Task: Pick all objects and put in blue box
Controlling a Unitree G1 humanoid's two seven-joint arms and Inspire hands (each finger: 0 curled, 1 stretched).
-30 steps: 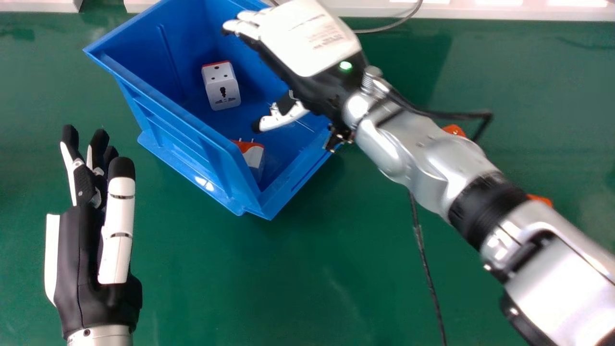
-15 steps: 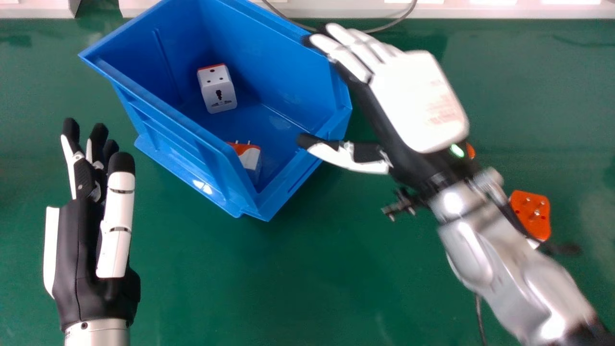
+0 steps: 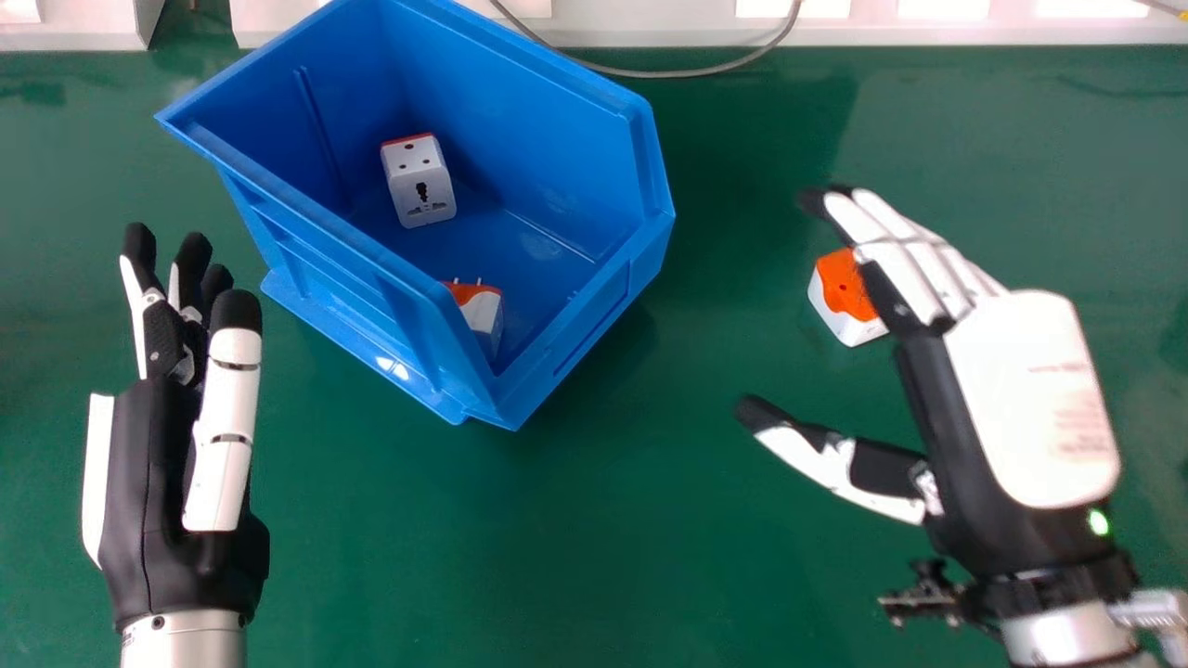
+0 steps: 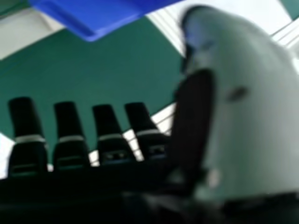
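Observation:
In the head view the blue box point(image 3: 580, 306) stands left of centre. Inside it a white socket adapter point(image 3: 420, 190) rests near the back, and an orange and white plug adapter point(image 3: 483, 315) lies in the nearer corner. Another orange and white adapter point(image 3: 846, 299) is on the table, partly behind the fingers of my right hand point(image 3: 1012, 390), which is open and holds nothing. My left hand point(image 3: 176, 445), open and idle, is at the left. The right hand view has my right hand's thumb point(image 4: 247, 102) and a corner of the blue box point(image 4: 103, 18).
The green table point(image 3: 594, 520) spreads around the box. A thin grey cable point(image 3: 687, 72) curves along the back, beside a white ledge point(image 3: 910, 28).
My right hand has moved away from over the box, rightward and nearer, uncovering the box's right side. The orange adapter beside its fingers has come into sight, while another farther right is now hidden.

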